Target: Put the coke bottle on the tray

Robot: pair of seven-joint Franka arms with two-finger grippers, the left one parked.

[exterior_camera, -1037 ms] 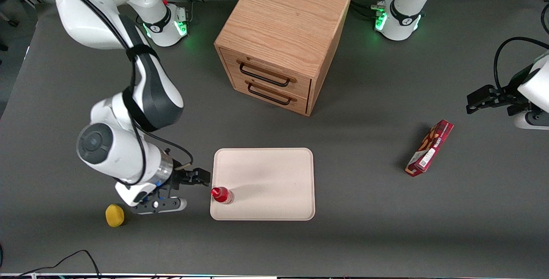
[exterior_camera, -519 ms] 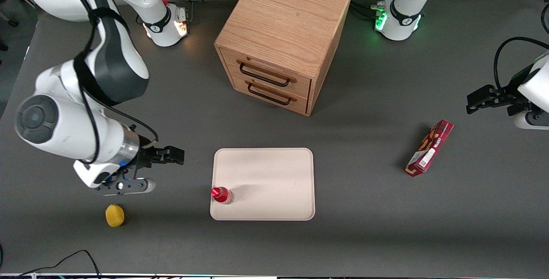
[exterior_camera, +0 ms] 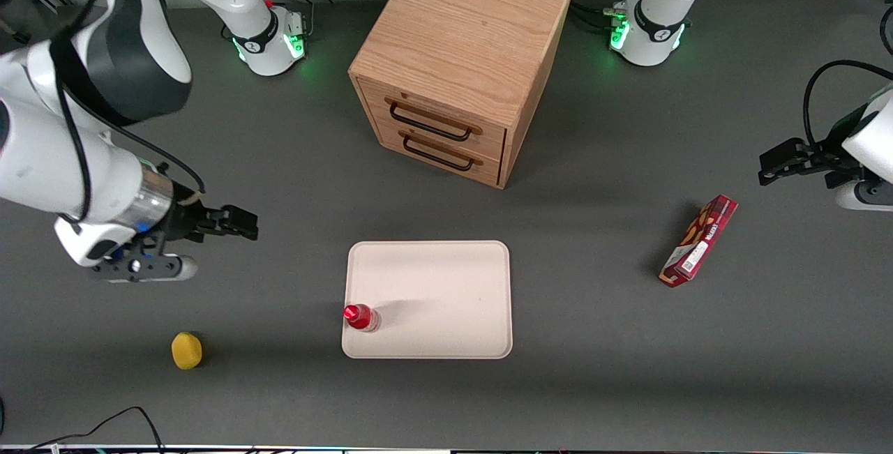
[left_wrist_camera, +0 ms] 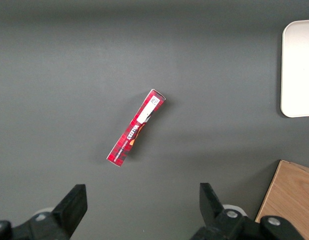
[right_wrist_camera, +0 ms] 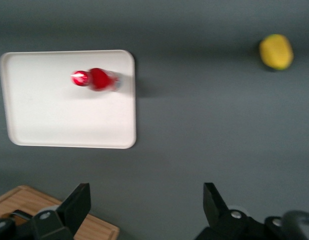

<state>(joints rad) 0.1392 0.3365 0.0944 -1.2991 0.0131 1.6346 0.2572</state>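
The small red coke bottle stands upright on the cream tray, at the tray corner nearest the front camera on the working arm's end. It also shows on the tray in the right wrist view. My gripper is open and empty, raised above the bare table, well away from the tray toward the working arm's end and farther from the front camera than the bottle. Its two fingers stand wide apart with nothing between them.
A wooden drawer cabinet stands farther from the front camera than the tray. A yellow lemon-like object lies near the front edge toward the working arm's end. A red snack box lies toward the parked arm's end.
My gripper has drawn away from the bottle, rising and moving toward the working arm's end and away from the front camera. The bottle stays standing on the tray.
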